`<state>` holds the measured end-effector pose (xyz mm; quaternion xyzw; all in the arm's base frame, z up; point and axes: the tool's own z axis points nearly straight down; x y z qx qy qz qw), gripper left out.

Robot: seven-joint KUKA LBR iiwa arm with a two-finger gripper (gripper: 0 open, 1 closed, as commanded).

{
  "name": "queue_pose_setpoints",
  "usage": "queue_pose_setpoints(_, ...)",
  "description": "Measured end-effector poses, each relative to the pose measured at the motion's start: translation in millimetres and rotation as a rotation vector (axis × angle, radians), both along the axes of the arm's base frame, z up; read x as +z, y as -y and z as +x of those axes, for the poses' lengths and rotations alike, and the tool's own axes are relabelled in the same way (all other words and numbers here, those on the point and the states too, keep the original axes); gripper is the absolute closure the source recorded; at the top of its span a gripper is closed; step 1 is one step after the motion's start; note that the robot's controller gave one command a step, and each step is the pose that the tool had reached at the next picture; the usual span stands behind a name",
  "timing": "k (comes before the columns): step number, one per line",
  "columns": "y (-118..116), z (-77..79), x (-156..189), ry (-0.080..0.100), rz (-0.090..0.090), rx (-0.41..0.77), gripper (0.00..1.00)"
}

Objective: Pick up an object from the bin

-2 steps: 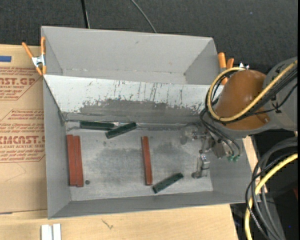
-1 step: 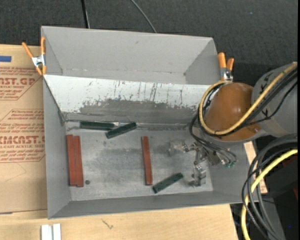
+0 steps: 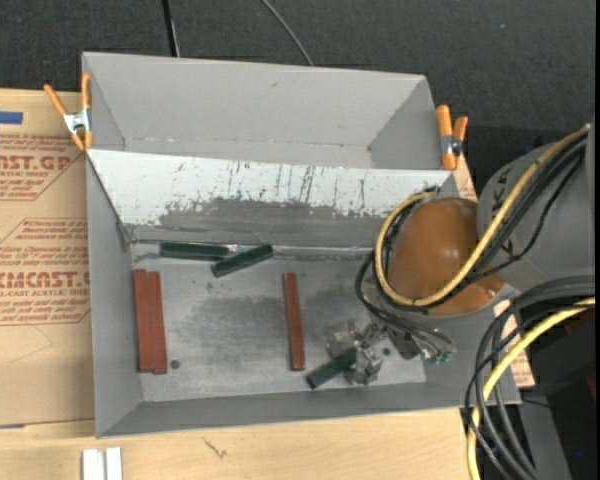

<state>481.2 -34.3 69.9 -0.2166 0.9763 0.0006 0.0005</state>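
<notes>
Your gripper sits low in the near right corner of the grey metal bin, over a short dark green bar, seemingly plastic; whether it is wide or narrow you cannot tell; the bar lies on the floor, so grasp and lift remain.
</notes>
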Motion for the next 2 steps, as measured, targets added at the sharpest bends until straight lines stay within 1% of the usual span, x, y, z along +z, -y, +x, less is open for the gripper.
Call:
queue_pose_setpoints(1,0.0,0.0,0.0,0.0,0.0,0.0,1.0)
queue_pose_setpoints(2,-25.6,10.4,148.1,0.001,0.0,0.008,1.0)
